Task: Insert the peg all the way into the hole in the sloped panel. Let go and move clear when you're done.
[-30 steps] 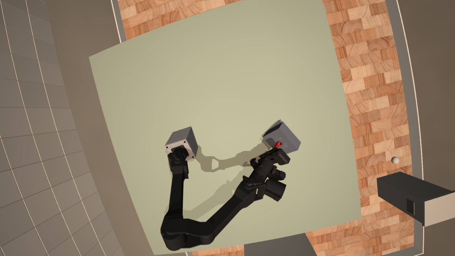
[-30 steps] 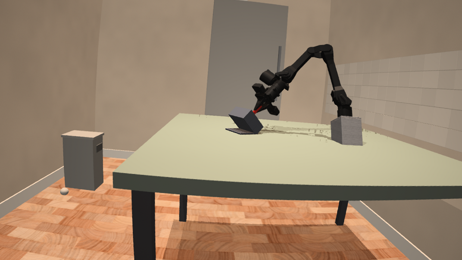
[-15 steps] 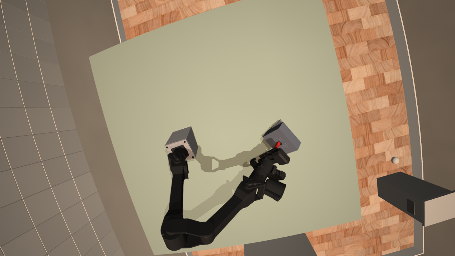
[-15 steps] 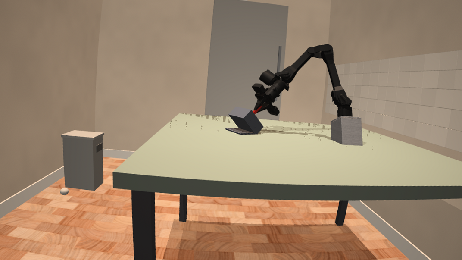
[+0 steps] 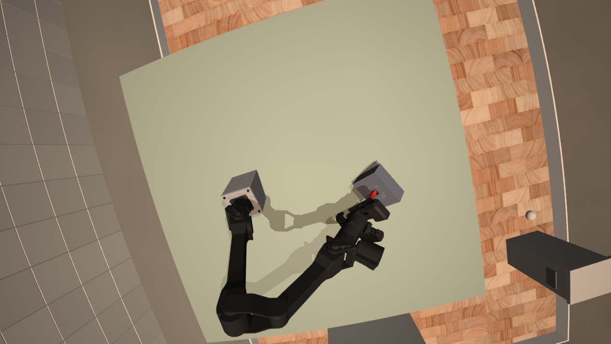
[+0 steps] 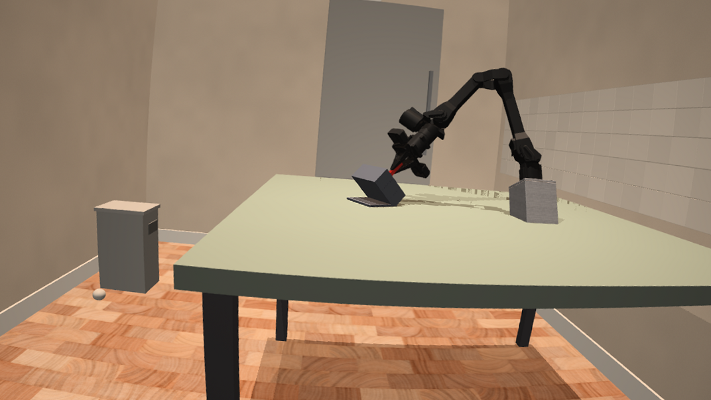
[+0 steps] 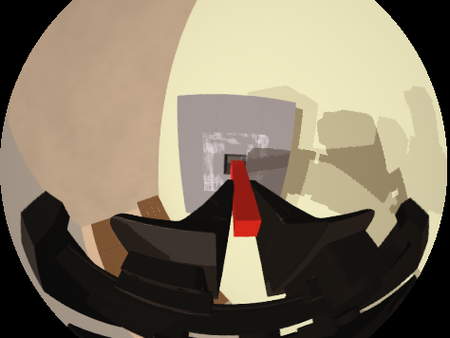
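The red peg (image 7: pixel 244 198) is held between my black gripper's fingers, which are shut on it. The peg's far tip sits at the dark square hole (image 7: pixel 235 163) in the grey sloped panel (image 7: pixel 235 142). From above, the peg (image 5: pixel 372 194) points into the sloped panel (image 5: pixel 378 182) on the table's right part, with the gripper (image 5: pixel 367 205) right behind it. In the side view the peg (image 6: pixel 393 170) slants down into the panel block (image 6: pixel 378 184), with the gripper (image 6: pixel 403 162) above it. How deep the tip sits I cannot tell.
The arm's base stands on a grey metal cube (image 5: pixel 243 192) to the left from above, to the right in the side view (image 6: pixel 533 200). A grey bin (image 6: pixel 124 245) and a small white ball (image 6: pixel 98 294) are on the floor beside the table.
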`<action>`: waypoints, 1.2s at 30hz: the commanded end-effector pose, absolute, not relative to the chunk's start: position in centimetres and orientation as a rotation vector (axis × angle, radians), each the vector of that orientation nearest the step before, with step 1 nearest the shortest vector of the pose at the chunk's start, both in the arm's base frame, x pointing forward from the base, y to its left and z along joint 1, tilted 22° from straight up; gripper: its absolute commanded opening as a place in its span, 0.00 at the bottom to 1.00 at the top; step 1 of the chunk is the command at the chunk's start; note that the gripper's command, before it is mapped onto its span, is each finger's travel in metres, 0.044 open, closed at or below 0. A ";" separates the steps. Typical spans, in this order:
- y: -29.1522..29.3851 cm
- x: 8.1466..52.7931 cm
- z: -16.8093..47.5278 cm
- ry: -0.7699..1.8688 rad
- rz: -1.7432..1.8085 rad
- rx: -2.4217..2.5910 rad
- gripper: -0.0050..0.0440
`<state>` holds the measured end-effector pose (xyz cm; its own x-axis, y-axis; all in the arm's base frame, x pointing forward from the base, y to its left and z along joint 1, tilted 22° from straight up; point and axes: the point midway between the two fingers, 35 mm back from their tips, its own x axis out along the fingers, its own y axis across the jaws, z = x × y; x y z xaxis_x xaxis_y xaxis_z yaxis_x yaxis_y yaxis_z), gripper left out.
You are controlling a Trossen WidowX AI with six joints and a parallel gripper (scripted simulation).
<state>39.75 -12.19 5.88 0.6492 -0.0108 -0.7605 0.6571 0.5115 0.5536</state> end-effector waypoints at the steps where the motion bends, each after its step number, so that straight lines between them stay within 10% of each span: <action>1: -12.3 40.0 6.4 0.762 -0.451 0.959 0.10; 36: -12.3 40.3 6.1 0.762 -0.451 0.959 0.10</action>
